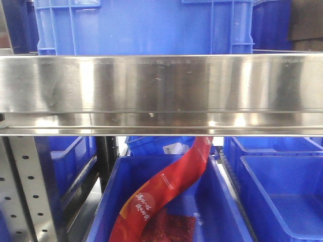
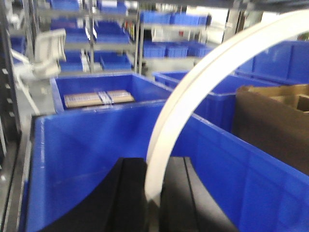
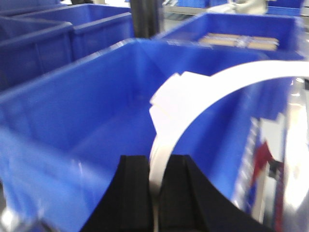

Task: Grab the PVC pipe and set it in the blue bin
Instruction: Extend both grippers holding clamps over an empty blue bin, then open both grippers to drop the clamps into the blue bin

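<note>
Left wrist view: the left gripper (image 2: 154, 166) is clamped on the white PVC pipe (image 2: 193, 92), which arcs up and right above the blue bin (image 2: 96, 140). The right gripper (image 3: 154, 164) pinches it too, below a fitting (image 3: 176, 96), likely steadying the bendy length for a clean drop inside.

Left end effector (image 2: 153, 169) and right end effector (image 3: 157, 166): both matte black, flaring outward.

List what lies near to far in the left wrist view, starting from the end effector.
end effector gripping the pipe → near bin → bin of tan packs → shelves
</note>
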Action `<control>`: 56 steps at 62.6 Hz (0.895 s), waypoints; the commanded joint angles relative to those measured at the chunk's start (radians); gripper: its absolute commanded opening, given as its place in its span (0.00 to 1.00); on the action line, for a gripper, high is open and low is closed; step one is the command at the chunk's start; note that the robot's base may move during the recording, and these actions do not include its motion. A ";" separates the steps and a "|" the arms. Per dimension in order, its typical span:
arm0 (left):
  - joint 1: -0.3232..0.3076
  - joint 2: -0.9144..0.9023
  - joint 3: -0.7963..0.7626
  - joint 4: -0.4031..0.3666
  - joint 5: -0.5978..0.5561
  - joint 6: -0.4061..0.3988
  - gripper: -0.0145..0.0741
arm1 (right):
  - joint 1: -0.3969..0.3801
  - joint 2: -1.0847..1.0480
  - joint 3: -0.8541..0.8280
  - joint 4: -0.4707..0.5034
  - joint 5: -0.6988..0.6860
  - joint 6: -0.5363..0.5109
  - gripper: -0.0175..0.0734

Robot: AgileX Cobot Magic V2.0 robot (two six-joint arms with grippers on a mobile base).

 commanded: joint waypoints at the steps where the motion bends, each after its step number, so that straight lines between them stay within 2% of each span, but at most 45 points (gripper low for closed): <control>1: -0.008 0.115 -0.143 -0.014 0.100 -0.002 0.04 | 0.006 0.100 -0.106 0.017 -0.028 -0.008 0.02; 6: -0.008 0.195 -0.276 -0.014 0.179 -0.002 0.04 | 0.006 0.186 -0.198 0.029 -0.018 -0.008 0.02; 13: -0.008 0.311 -0.410 -0.014 0.258 -0.002 0.04 | 0.006 0.309 -0.336 0.033 0.066 -0.008 0.02; 20: -0.006 0.386 -0.488 -0.014 0.279 -0.002 0.04 | 0.006 0.395 -0.439 0.060 0.176 -0.008 0.02; 27: -0.004 0.417 -0.516 -0.014 0.277 -0.002 0.05 | 0.006 0.448 -0.500 0.094 0.221 -0.008 0.03; 33: -0.004 0.421 -0.516 -0.014 0.286 -0.002 0.18 | 0.006 0.466 -0.516 0.111 0.236 -0.008 0.16; 38: -0.004 0.421 -0.516 -0.014 0.302 -0.002 0.39 | 0.006 0.466 -0.517 0.117 0.255 -0.008 0.35; 45: -0.004 0.421 -0.516 -0.011 0.306 -0.002 0.57 | 0.006 0.467 -0.517 0.117 0.266 -0.008 0.55; 49: -0.004 0.421 -0.516 -0.011 0.308 -0.002 0.59 | 0.006 0.467 -0.517 0.117 0.266 -0.008 0.58; 56: -0.004 0.421 -0.518 -0.010 0.323 -0.002 0.56 | 0.006 0.467 -0.517 0.117 0.264 -0.008 0.55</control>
